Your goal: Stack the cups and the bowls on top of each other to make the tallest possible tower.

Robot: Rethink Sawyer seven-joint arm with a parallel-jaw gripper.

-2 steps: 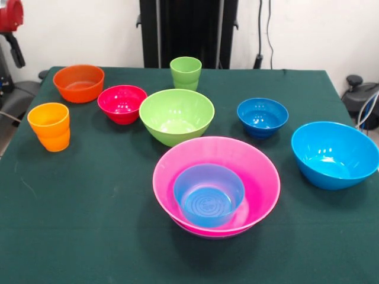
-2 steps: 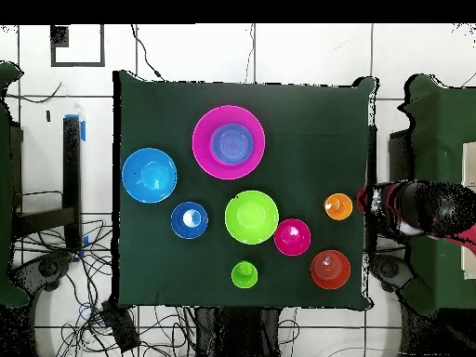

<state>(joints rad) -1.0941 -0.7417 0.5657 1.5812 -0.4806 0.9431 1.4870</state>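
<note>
My gripper [image 2: 361, 202] state I cannot tell; light, slick, stiff lime green bowl [image 1: 176, 115], I'd pinch its thin rim

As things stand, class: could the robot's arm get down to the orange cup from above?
Probably yes. The orange cup stands alone near the table's edge, apart from the red bowl and orange bowl. The arm sits off that same side, nothing over the cup.
</note>
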